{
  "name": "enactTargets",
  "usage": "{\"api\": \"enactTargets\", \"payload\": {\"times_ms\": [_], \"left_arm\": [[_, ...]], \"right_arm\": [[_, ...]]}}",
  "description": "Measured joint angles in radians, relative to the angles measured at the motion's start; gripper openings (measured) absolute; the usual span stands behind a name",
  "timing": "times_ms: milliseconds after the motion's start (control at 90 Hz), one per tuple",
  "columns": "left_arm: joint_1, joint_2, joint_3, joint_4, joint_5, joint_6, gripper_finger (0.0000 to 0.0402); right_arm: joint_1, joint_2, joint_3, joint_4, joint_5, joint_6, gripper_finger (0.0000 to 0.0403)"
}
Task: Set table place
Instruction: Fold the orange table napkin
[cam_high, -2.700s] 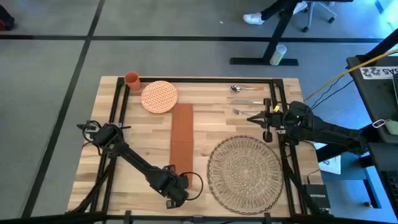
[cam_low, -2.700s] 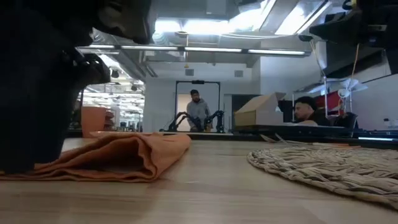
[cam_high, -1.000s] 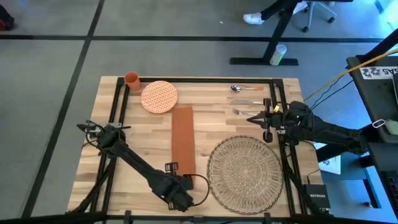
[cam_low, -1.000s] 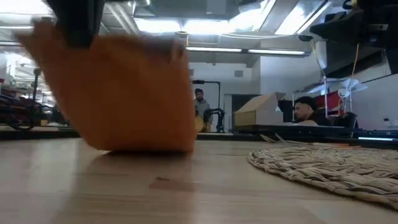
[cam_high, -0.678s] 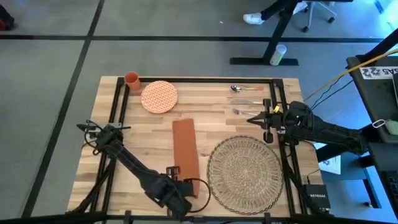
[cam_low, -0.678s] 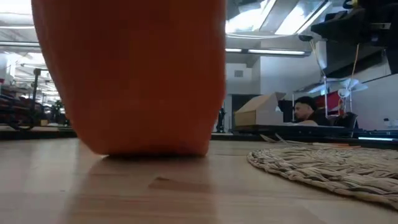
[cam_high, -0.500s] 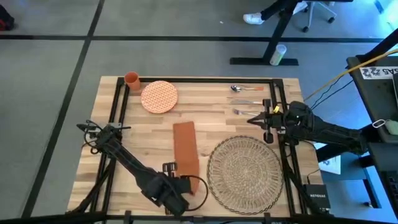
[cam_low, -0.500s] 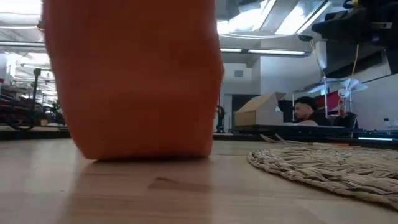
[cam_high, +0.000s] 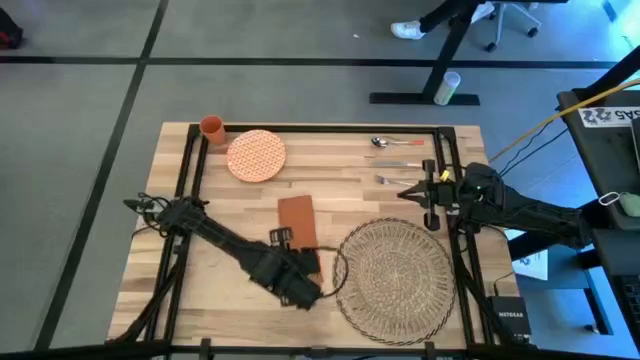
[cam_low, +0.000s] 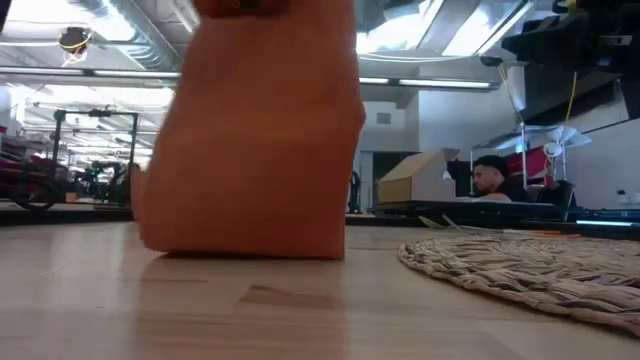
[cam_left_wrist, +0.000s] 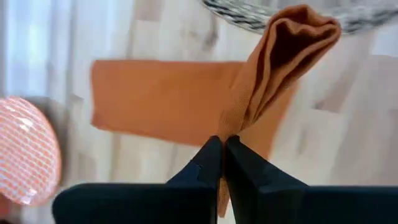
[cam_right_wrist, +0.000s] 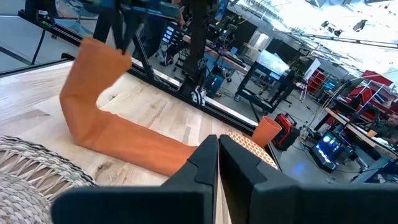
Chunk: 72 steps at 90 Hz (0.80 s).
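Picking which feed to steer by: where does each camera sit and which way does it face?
High: above, straight down on the table; both arms show.
Low: tabletop height, looking across; lifted napkin fills it, mat at right.
Left wrist: past the left tool, shut on the napkin.
Right wrist: past the right tool, toward the napkin and plate.
All four share the napkin.

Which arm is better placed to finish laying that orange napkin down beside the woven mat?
The left. Its gripper is already shut on the napkin, one end lifted close to the woven mat. The right gripper sits empty by the table's right rail, near the cutlery.
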<state>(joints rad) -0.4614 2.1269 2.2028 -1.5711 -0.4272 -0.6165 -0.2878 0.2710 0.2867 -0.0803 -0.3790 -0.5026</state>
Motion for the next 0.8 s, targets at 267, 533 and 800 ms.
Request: {"api": "enactTargets", "payload": {"times_ms": [267,533,800], "left_arm": [[0.09,0.0,-0.002,0.0,-0.06,0.107,0.0],[0.124,-0.011,-0.066,0.0,-0.107,0.095,0.0],[0.13,-0.049,-0.163,-0.001,-0.159,0.007,0.0]], "right_arm": [[0.0,0.0,0.0,0.0,-0.008,0.0,0.0001],[0.0,0.0,0.0,0.0,-0.026,0.0,0.0001],[0.0,0.0,0.001,0.001,-0.033,0.0,0.0001]]}}
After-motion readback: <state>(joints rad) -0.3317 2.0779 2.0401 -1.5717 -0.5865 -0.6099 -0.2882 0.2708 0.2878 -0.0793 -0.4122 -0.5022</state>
